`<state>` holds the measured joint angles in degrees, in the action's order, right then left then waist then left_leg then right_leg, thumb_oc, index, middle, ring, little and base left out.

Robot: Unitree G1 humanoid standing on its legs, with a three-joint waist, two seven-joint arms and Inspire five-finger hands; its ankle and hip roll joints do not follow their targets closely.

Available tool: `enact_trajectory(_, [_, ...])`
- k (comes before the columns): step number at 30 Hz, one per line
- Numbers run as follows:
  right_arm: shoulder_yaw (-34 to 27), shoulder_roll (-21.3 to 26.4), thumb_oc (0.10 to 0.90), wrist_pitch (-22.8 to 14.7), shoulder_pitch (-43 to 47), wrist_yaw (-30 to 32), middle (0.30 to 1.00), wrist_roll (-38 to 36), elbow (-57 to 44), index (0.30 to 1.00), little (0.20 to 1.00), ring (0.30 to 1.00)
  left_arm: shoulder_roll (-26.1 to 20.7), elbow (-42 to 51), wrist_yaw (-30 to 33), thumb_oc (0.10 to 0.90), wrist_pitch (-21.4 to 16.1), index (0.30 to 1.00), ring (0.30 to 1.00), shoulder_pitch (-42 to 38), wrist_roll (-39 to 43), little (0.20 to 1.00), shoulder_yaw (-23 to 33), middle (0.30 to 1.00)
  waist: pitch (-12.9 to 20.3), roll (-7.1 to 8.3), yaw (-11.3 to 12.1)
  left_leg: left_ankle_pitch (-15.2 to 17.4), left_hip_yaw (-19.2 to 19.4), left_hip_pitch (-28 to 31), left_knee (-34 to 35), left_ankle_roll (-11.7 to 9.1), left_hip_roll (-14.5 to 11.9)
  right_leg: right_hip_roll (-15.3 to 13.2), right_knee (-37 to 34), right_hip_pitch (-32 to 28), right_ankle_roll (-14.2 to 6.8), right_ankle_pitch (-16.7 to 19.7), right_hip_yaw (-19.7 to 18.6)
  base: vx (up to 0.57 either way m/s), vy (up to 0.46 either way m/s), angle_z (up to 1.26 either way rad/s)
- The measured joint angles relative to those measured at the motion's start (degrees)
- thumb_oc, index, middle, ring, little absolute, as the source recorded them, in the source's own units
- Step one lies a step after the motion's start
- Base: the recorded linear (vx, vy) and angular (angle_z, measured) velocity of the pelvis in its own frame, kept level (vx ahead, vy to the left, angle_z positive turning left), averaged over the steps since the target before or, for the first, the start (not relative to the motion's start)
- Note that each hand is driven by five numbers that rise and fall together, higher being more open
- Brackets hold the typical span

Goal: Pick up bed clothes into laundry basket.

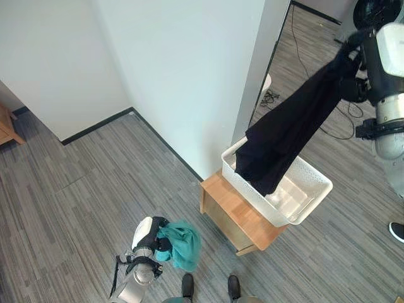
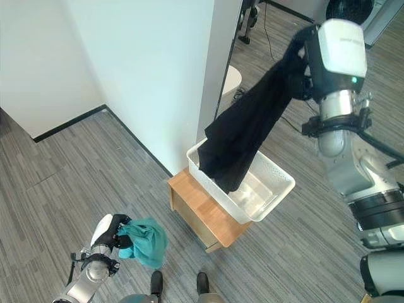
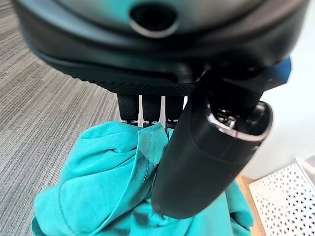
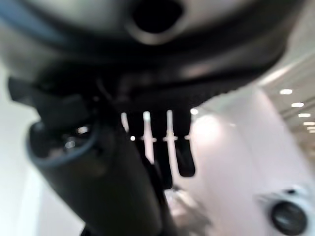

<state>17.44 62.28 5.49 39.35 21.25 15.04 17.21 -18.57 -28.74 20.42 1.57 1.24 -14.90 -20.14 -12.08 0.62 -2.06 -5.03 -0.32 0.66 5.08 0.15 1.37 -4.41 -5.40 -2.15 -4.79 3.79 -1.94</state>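
- Grey plank floor, white wall corner, small wooden tabletop carrying white laundry basket.
- Right robot hand clamped on black garment, hem dangling into basket.
- Left robot hand clamped on teal cloth, held low.

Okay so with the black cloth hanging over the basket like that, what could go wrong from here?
The black garment hangs from the raised right hand with its lower end at the near rim of the white basket; if released now, part may drape outside. The basket overhangs the small wooden table, so a tug might shift it. The left hand grips a teal garment low, which may drag.
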Motion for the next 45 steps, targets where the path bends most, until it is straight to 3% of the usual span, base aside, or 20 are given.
enact_trajectory(4, [-4.2,-3.2,0.400,1.8,-2.9,0.1,0.300,-0.3,5.8,0.300,0.300,0.300,-0.3,-0.1,0.1,0.400,0.0,0.300,0.300,0.0,0.0,0.300,0.0,0.300,-0.2,-0.52,-0.2,0.0,0.5,-1.5,0.0,0.0,-0.1,0.0,-0.1,1.7,-0.1,0.1,-0.3,-0.06,-0.003,-0.07])
enact_trajectory(7, [-6.6,-6.1,0.400,2.5,-5.7,0.0,0.300,-0.6,6.8,0.300,0.300,0.300,-0.3,-0.2,0.0,0.400,0.0,0.300,0.300,0.1,0.1,0.300,-0.2,0.300,-1.0,-2.02,-0.4,-0.1,1.2,-3.1,0.0,0.1,-0.1,0.0,0.0,3.6,-0.1,0.5,-1.0,-0.04,-0.009,-0.13])
enact_trajectory(15, [0.3,-10.8,0.400,3.1,-6.5,-0.8,0.300,-0.3,12.8,0.300,0.300,0.300,0.2,-0.5,0.2,0.400,-0.2,0.300,0.300,-2.4,0.1,0.300,-2.0,0.300,-3.4,-5.15,1.1,-1.0,0.6,-8.0,0.0,0.0,-0.2,0.2,0.0,8.1,0.0,1.2,0.0,-0.06,-0.010,0.04])
enact_trajectory(19, [1.4,-13.9,0.400,3.0,-5.5,-0.8,0.300,-0.2,14.4,0.300,0.300,0.300,0.5,-2.0,0.5,0.400,-0.4,0.300,0.300,-4.3,0.2,0.300,-2.4,0.300,-4.1,-4.75,1.9,-1.3,-0.2,-9.5,0.0,-0.3,-0.2,0.2,0.0,9.3,0.0,1.2,0.4,-0.02,-0.025,0.11])
enact_trajectory(26, [0.2,-16.7,0.400,2.8,-3.4,0.5,0.300,-0.2,13.7,0.300,0.300,0.300,0.0,-2.9,1.8,0.400,-0.4,0.300,0.300,-6.0,0.3,0.300,-1.8,0.300,-7.2,-1.77,3.3,-1.5,-1.2,-10.3,0.0,-0.6,-0.2,0.2,0.0,9.7,0.0,1.2,1.7,0.01,-0.023,0.08])
enact_trajectory(27, [0.2,-17.1,0.546,2.7,-3.4,0.5,0.519,-0.2,13.7,0.519,0.519,0.519,0.0,-2.9,1.8,0.400,-0.4,0.300,0.300,-6.2,0.3,0.300,-2.0,0.300,-7.4,-1.44,3.4,-1.5,-1.3,-10.3,0.0,-0.6,-0.1,0.2,0.0,9.6,0.0,1.2,1.8,0.00,-0.024,0.04])
enact_trajectory(28, [0.2,-17.5,0.800,2.6,-3.4,0.5,0.900,-0.2,13.7,0.900,0.900,0.900,-0.1,-2.9,1.8,0.400,-0.4,0.300,0.300,-6.5,0.3,0.300,-2.0,0.300,-7.5,-1.17,3.7,-1.5,-1.4,-10.3,-0.1,-0.6,-0.1,0.2,0.0,9.6,0.0,1.2,1.9,0.00,-0.031,0.06])
enact_trajectory(37, [-1.1,-20.8,0.800,1.9,-6.1,0.2,0.900,-2.1,15.0,0.900,0.900,0.900,-0.9,-4.2,1.8,0.400,-0.2,0.300,0.300,-9.3,0.3,0.300,-1.9,0.300,-8.0,-0.28,4.4,-1.6,-2.2,-8.8,-0.1,-0.6,-0.1,0.2,0.0,7.7,0.0,1.2,3.2,0.01,-0.010,0.06])
enact_trajectory(43, [-17.5,-26.2,0.800,1.0,-22.5,2.1,0.900,-2.6,-0.9,0.900,0.900,0.900,-1.0,-4.0,2.0,0.400,1.2,0.300,0.300,-8.6,-1.1,0.300,1.5,0.300,-8.7,0.91,3.4,-1.3,-0.1,-5.6,0.0,-0.4,-0.1,0.1,0.0,5.1,0.0,1.2,1.6,0.07,0.003,-0.11])
enact_trajectory(45, [-23.2,-27.7,0.800,0.6,-28.7,3.1,0.900,-1.8,-7.7,0.900,0.900,0.900,-1.2,-3.8,2.1,0.400,2.1,0.300,0.300,-7.8,-2.9,0.300,3.6,0.300,-8.7,0.91,2.1,-1.0,0.5,-4.4,0.0,-0.2,-0.2,0.1,0.0,4.2,-0.1,1.1,1.0,0.10,-0.001,-0.17])
